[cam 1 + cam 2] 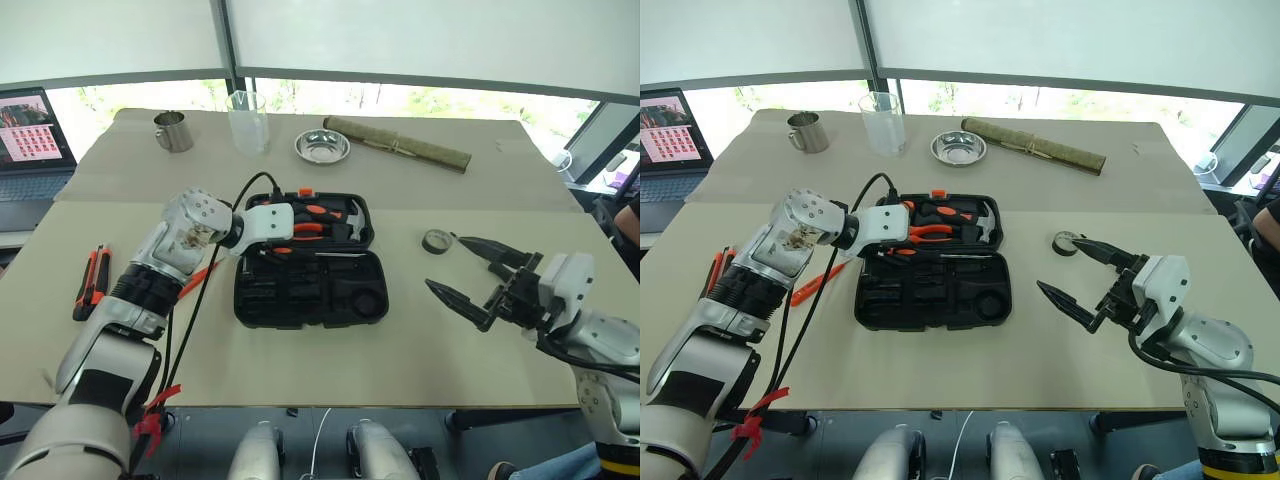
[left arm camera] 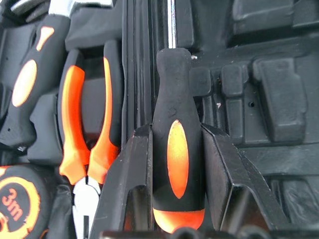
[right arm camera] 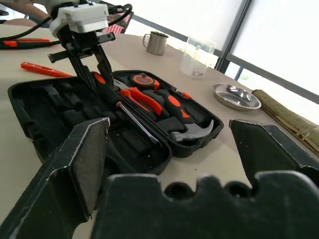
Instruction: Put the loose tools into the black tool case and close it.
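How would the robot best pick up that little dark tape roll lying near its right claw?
Probably from straight above, one finger in the hole and one outside, pinching the ring's wall. The tape roll lies flat on the table, so its sides are low, and the open right gripper is beside it.

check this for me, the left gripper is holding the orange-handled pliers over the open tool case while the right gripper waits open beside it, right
Not quite. The left gripper holds a black-and-orange-handled screwdriver, not the pliers, which already lie in the tool case; the left wrist view shows this. The right gripper does wait open beside it.
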